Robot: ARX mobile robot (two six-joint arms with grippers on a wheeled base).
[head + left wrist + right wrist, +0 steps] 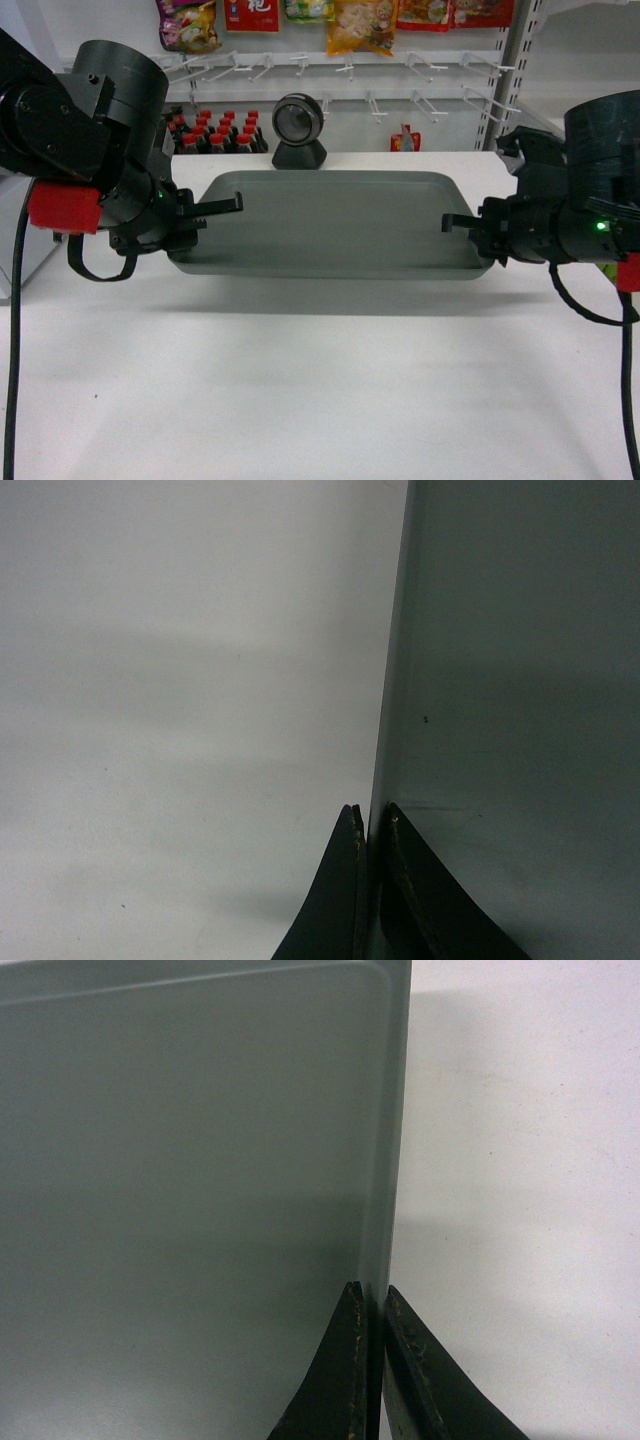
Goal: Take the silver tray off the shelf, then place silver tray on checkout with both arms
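Silver tray [330, 220] — rim pinched (both ends) by left gripper [368, 825] and right gripper [371, 1300].

Right hand [370, 1305] apparently pinches silver tray [190, 1180] rim.

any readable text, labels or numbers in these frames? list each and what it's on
None can be read with confidence.
Red snack packet, top of the head view: large white characters, cropped and blurred.
Other hanging snack packets: print too small.
Red-capped bottles: labels too small.
Silver tray, scanner, left gripper, right gripper: no markings seen.
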